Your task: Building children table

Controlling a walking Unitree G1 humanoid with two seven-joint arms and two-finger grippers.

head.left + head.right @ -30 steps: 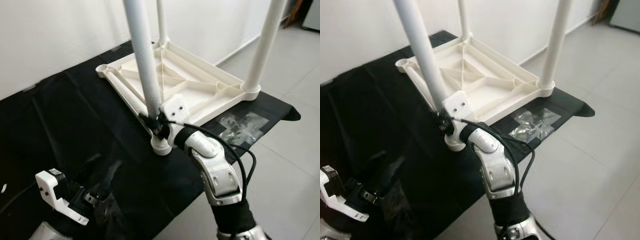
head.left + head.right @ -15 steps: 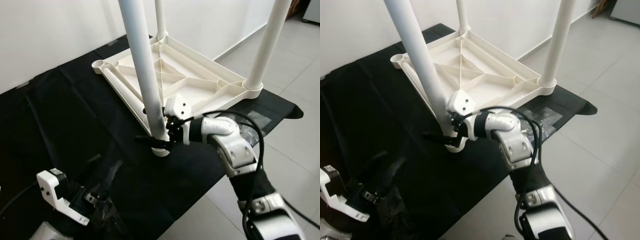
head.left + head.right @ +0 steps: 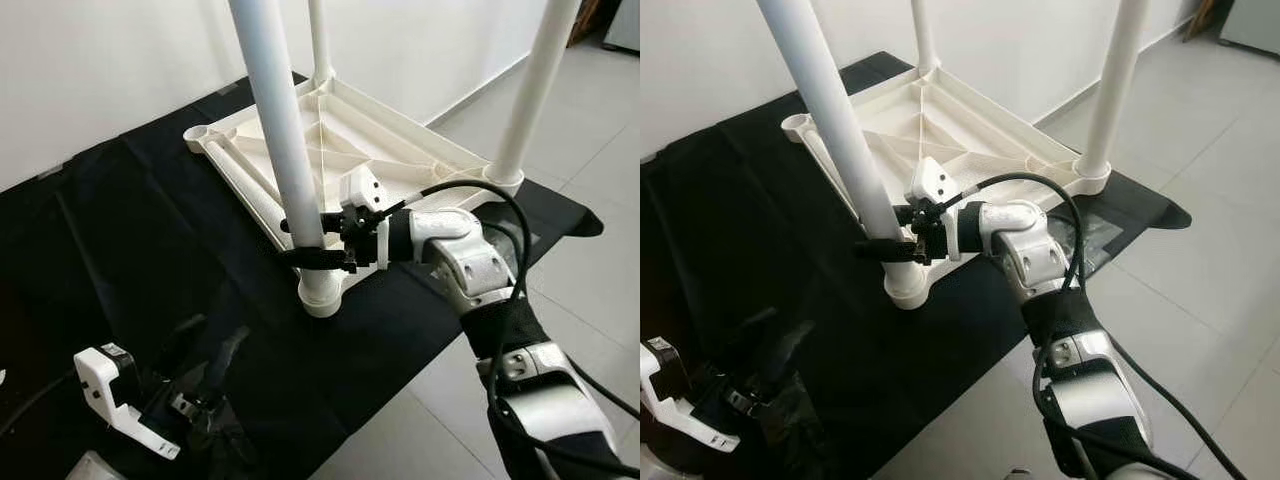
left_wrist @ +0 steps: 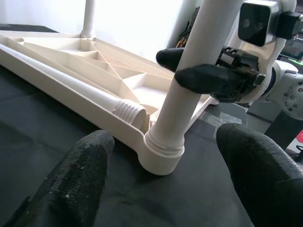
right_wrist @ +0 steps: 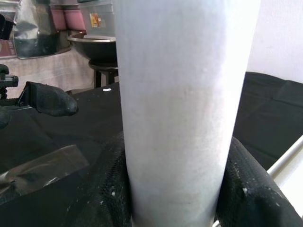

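Observation:
A white plastic children's table lies upside down on a black cloth. Three white legs stand upright in its corner sockets. My right gripper is shut on the nearest leg, just above its socket; its fingers press both sides of the leg. Another loose leg with a threaded end lies along the table's frame, and the far left socket holds no leg. My left gripper is open, held well above the cloth in front of the near socket.
A piece of clear plastic is stuck on the cloth by the right corner. The cloth ends at a front edge, with tiled floor beyond on the right. A white wall stands behind the table.
My right arm has swung out to the right. Its gripper has gone from the base of the near leg to a hold a little higher up. The left gripper stays well above the cloth.

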